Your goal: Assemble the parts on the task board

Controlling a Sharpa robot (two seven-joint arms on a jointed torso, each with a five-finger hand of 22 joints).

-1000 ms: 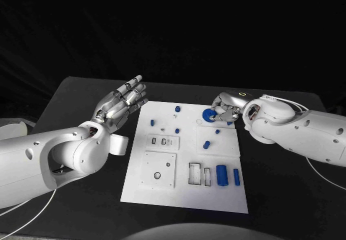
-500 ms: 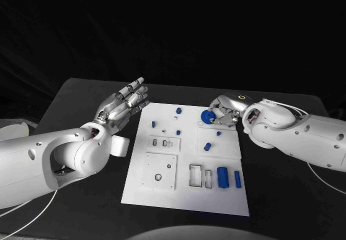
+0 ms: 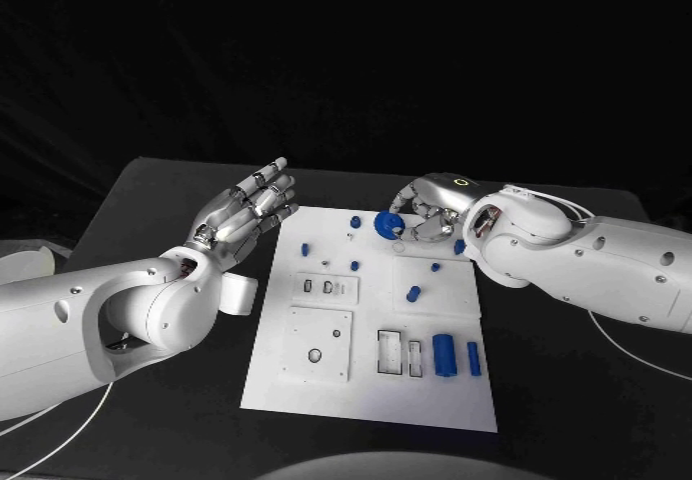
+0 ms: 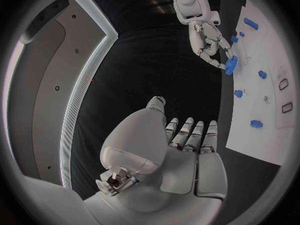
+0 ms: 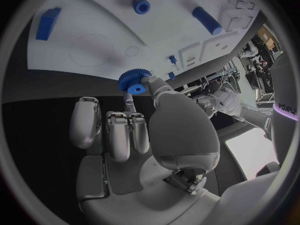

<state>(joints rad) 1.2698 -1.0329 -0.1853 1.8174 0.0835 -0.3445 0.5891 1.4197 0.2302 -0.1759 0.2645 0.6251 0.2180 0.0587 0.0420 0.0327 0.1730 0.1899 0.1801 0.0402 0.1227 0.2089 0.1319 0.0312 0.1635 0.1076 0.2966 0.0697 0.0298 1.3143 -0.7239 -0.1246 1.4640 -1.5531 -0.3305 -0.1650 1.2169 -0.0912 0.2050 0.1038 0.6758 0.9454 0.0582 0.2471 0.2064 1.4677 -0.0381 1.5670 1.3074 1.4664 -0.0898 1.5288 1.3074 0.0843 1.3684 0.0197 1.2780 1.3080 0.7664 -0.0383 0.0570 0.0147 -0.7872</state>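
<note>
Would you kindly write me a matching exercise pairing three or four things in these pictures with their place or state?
Things:
1. blue gear
2. left robot hand
3. right robot hand
4. task board

States:
A. lies flat on the black table
B. open, fingers apart, holding nothing
C. pinched, above the board's far edge
D. holds a blue part

Pairs: 1-C, 2-B, 3-D, 4-A

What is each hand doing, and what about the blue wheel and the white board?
Right hand: holds the blue gear.
Blue gear: lifted above the board's far end.
Left hand: open, holding nothing.
Task board: flat on the table, blue parts lying on it.
</note>
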